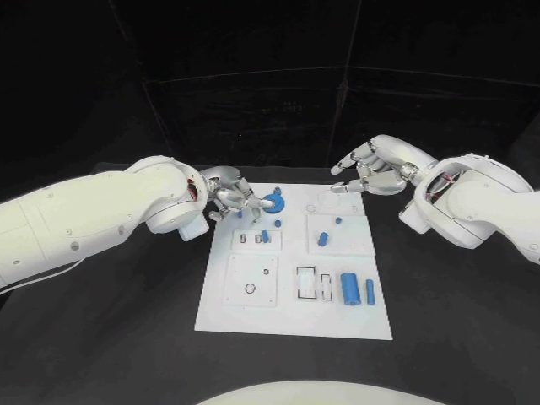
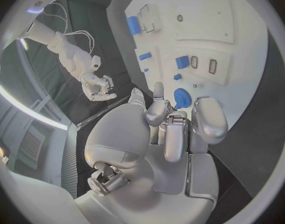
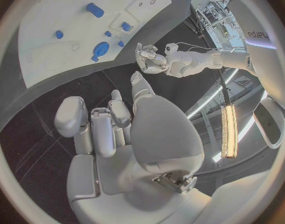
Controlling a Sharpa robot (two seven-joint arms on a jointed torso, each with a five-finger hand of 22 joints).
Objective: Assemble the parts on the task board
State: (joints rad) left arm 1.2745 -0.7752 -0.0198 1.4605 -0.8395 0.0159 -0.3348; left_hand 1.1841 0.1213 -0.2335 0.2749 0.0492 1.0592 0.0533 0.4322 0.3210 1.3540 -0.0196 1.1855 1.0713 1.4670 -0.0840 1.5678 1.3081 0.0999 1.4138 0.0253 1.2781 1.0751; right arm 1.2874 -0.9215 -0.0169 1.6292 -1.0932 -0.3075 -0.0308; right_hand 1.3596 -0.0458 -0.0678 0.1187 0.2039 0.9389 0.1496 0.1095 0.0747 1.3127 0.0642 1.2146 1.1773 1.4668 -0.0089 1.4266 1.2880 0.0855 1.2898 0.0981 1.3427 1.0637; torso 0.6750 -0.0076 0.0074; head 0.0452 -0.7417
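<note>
1. Head view: left hand [image 1: 230, 197] hovers at the task board's [image 1: 292, 314] upper left edge, fingers curled beside a blue gear [image 1: 272, 202]; whether it holds anything cannot be told. Right hand [image 1: 369, 173], upper right, fingers partly curled, empty.
2. Left wrist view: fingertips [image 2: 158, 91] just beside the gear [image 2: 182, 97].
3. Right wrist view: hand [image 3: 111, 124] partly curled, off the board [image 3: 52, 59].

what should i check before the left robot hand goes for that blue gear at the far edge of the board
1. Left robot hand free to grasp: ok, its fingers hold nothing in the left wrist view.
2. Left robot hand close to the blue gear: ok, the fingertips sit right beside it; whether they touch it, cannot tell.
3. Gear seated flat on the white board: cannot tell.
4. Right robot hand out of the way: ok, it hovers off the board's far right corner, holding nothing.
5. Other blue parts clear of the gear: no, a small one sits right against it; the large blue cylinder lies at the near end of the board.
</note>
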